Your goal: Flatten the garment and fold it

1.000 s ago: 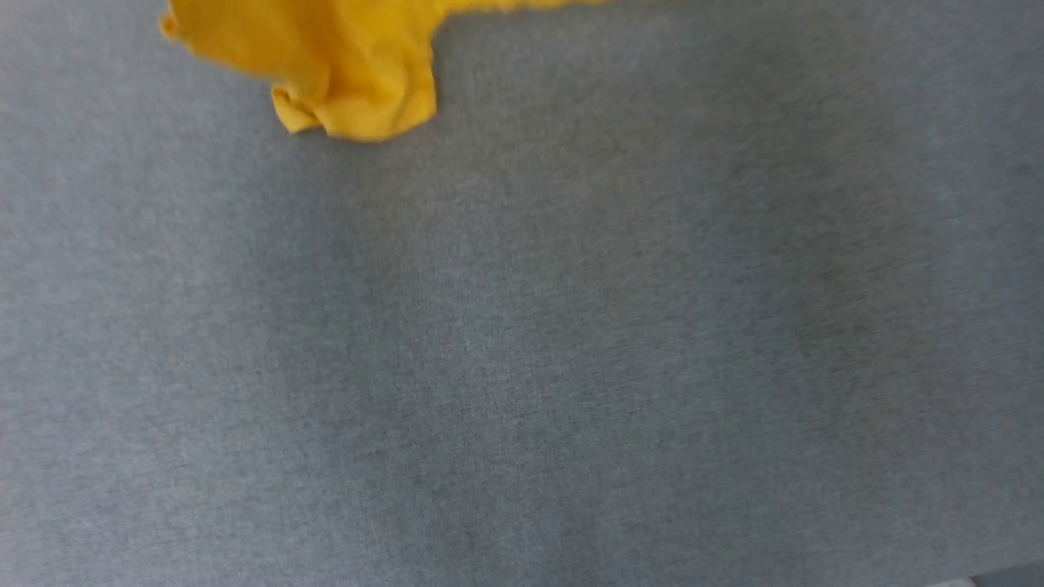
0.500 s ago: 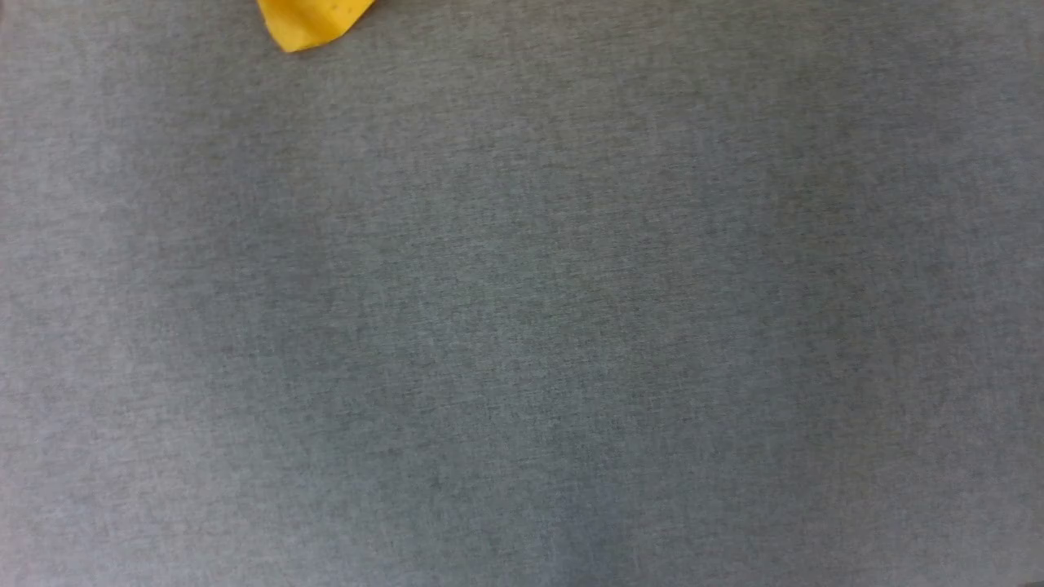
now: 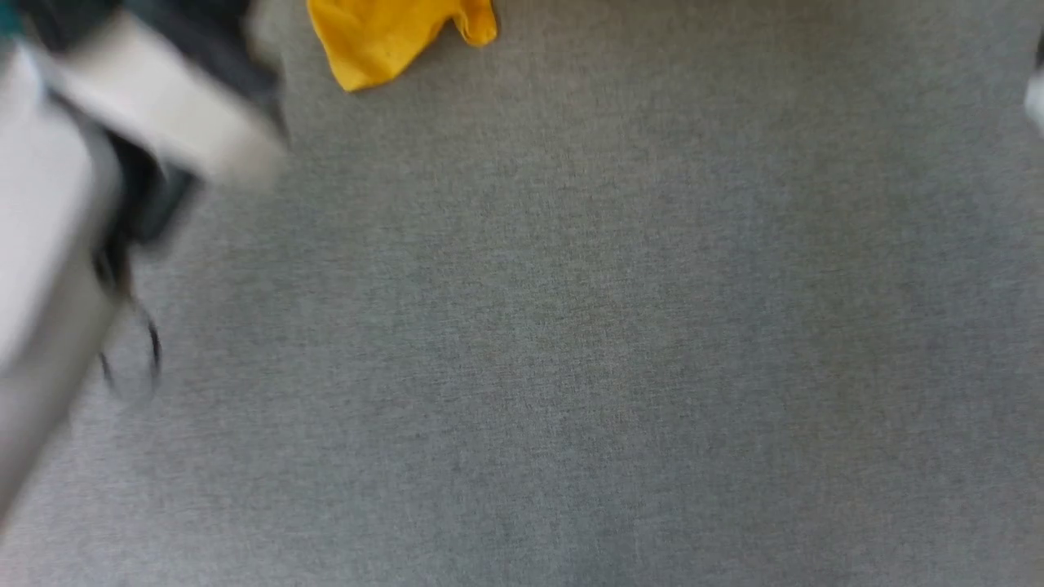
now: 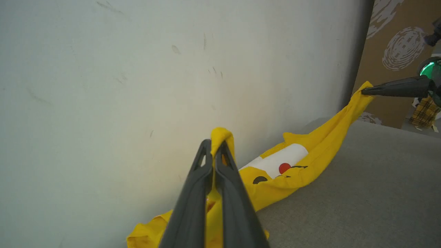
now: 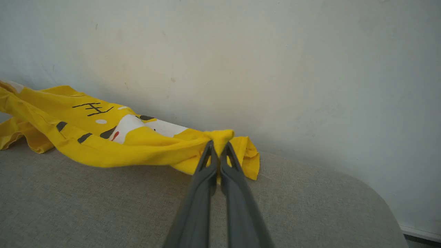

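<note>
Garment (image 3: pixel 383 41) — pale forearm (image 3: pixel 155 114) newly alongside.

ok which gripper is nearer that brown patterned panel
Right. The right gripper, pinching the garment at its far end, sits by the brown panel; the left gripper holds the other end, farther off.

Body inspection. The left gripper (image 4: pixel 214 146) has two long, matt dark-grey fingers, broad at the base and tapering to narrow tips, each with an elongated cut-out slot just below the tip. The right gripper (image 5: pixel 217 146) is of the same pattern, with the same dark grey and the same slots. In the left wrist view, a round green-lit lamp (image 4: pixel 430 70) sits on the dark housing behind its fingers. The off-white left forearm (image 3: pixel 147 106) is blurred in the head view: pale shell panels over black sections, with a thin black cable loop (image 3: pixel 153 355) alongside.
</note>
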### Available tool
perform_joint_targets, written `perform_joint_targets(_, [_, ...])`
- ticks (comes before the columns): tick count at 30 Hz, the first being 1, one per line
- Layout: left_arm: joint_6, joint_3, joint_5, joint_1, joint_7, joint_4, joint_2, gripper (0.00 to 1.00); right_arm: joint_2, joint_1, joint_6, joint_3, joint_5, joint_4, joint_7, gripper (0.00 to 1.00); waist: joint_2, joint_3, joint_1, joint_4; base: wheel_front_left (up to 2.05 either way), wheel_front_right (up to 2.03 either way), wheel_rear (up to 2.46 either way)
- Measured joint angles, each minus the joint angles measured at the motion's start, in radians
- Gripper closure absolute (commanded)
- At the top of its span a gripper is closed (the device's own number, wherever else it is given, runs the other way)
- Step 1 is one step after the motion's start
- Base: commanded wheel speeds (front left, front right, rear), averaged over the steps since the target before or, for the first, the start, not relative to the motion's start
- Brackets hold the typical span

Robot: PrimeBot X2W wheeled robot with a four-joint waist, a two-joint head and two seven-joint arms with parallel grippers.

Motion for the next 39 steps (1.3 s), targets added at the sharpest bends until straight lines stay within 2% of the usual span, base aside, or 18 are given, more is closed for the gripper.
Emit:
perform_joint_targets(5, [0.12, -0.016, -0.08, 0.29, 0.032, -0.196, 0.055, 1.0, 0.004, 0.285, 0.0, -0.132, 0.004, -0.115, 0.027, 1.0, 0.0, -0.063, 0.0, 0.006, 0.0, 0.0, 0.0])
perform_joint_targets(6, [0.166, -0.038, -0.104, 0.4, 0.053, -0.254, 0.073, 1.0, 0.024, 0.397, 0.0, -0.184, -0.002, -0.153, 0.042, 1.0, 0.0, -0.09, -0.0001, 0.009, 0.0, 0.0, 0.0])
perform_joint_targets(7, [0.166, -0.038, -0.104, 0.4, 0.053, -0.254, 0.073, 1.0, 0.024, 0.397, 0.0, -0.184, -0.002, -0.153, 0.042, 1.0, 0.0, -0.09, -0.0001, 0.009, 0.0, 0.0, 0.0])
perform_joint_targets(8, [0.212, -0.057, -0.127, 0.503, 0.071, -0.297, 0.092, 1.0, 0.058, 0.5, 0.0, -0.237, -0.015, -0.186, 0.057, 1.0, 0.0, -0.118, -0.0001, 0.012, 0.0, 0.0, 0.0])
perform_joint_targets(11, [0.271, -0.088, -0.172, 0.639, 0.104, -0.332, 0.114, 1.0, 0.112, 0.638, 0.0, -0.3, -0.033, -0.225, 0.084, 1.0, 0.0, -0.159, -0.0001, 0.016, 0.0, 0.0, 0.0])
perform_joint_targets(14, [0.32, -0.114, -0.218, 0.755, 0.127, -0.347, 0.123, 1.0, 0.14, 0.759, 0.0, -0.326, -0.079, -0.256, 0.113, 1.0, 0.0, -0.202, 0.0, 0.019, 0.0, 0.0, 0.0])
perform_joint_targets(19, [0.356, -0.176, -0.315, 0.907, 0.194, -0.355, 0.122, 1.0, 0.197, 0.924, 0.0, -0.364, -0.093, -0.281, 0.172, 1.0, 0.0, -0.278, 0.0, 0.023, 0.0, 0.0, 0.0])
perform_joint_targets(24, [0.368, -0.224, -0.397, 1.008, 0.269, -0.352, 0.125, 1.0, 0.23, 1.067, 0.0, -0.39, -0.095, -0.293, 0.245, 1.0, 0.0, -0.353, -0.0001, 0.026, 0.0, 0.0, 0.0])
perform_joint_targets(33, [0.399, -0.254, -0.513, 1.118, 0.361, -0.361, 0.161, 1.0, 0.228, 1.291, 0.0, -0.345, -0.049, -0.298, 0.433, 1.0, 0.0, -0.459, 0.0001, 0.035, 0.0, 0.0, 0.0])
perform_joint_targets(39, [0.421, -0.266, -0.575, 1.187, 0.395, -0.397, 0.192, 1.0, 0.2, 1.376, 0.0, -0.361, -0.024, -0.323, 0.497, 1.0, 0.0, -0.515, 0.0001, 0.036, 0.0, 0.0, 0.0])
